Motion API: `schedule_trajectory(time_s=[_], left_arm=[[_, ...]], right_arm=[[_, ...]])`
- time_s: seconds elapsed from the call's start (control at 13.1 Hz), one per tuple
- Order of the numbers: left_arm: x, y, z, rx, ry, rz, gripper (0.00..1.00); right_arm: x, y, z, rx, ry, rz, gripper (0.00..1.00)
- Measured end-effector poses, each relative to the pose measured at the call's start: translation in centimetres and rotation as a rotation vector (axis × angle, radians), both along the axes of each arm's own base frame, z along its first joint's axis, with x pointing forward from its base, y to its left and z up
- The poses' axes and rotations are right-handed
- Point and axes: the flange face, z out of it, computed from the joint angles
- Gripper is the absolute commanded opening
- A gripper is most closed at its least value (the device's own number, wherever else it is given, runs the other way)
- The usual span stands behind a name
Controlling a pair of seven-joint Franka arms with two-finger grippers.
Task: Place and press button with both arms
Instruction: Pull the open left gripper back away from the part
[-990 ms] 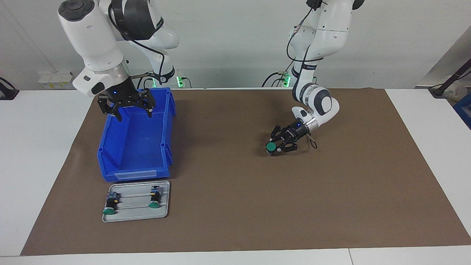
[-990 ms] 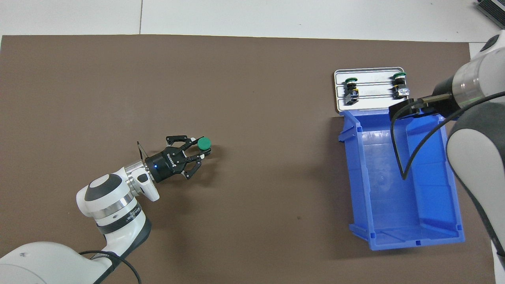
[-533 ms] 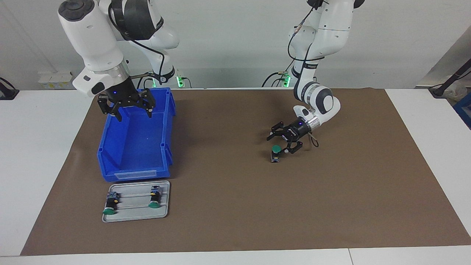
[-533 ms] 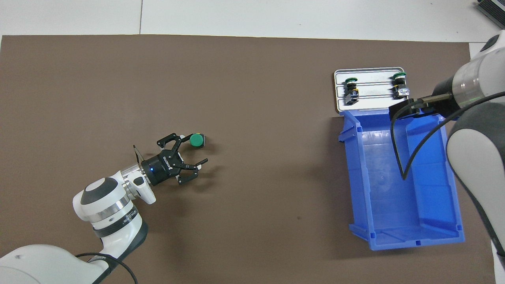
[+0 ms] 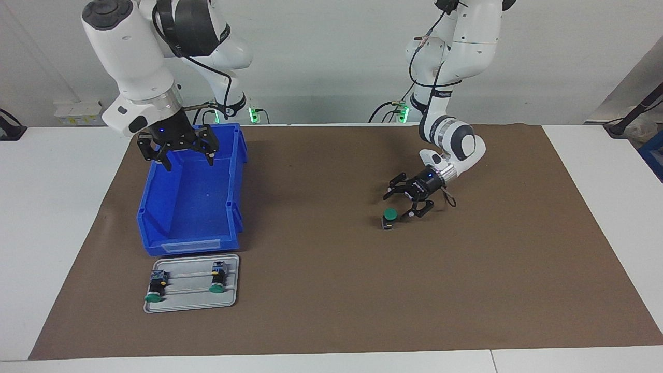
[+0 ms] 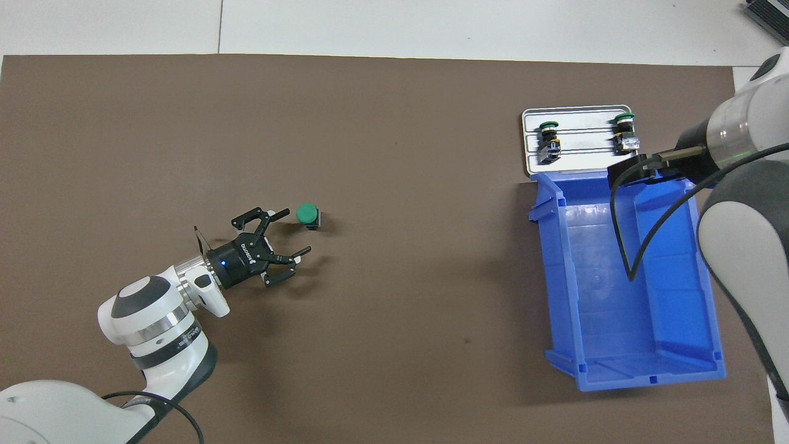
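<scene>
Green-capped and small, the button (image 5: 389, 218) stands upright on the brown mat (image 5: 336, 290), cap up, toward the left arm's end of the table. The left gripper (image 5: 405, 200) sits just beside it with fingers spread apart, holding nothing. The right gripper (image 5: 181, 152) waits over the blue bin (image 5: 155, 238), fingers also apart and empty.

The button looks light, rigid and easy to tip on its narrow base; its black barrel below the cap seems the safest place to grip, while pressing should come straight down on the cap. Two similar buttons lie on a grey tray (image 5: 233, 296). In the overhead view the right gripper is only partly hidden under its own arm.
</scene>
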Motion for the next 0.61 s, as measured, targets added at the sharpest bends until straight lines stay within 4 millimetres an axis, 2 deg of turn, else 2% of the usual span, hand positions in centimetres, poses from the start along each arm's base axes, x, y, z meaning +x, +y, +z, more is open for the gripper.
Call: schedule_trajectory(time_s=[0.3,0.61], left_arm=[[1.3,5.1,0.6,0.053,0.077,-0.042,0.87],[3.2,11.2,2.1,0.127,0.203,-0.068,0.87]], right_arm=[[0.0,0.0,0.0,0.000,0.000,0.000,1.00],[0.0,0.0,0.0,0.000,0.000,0.000,1.00]])
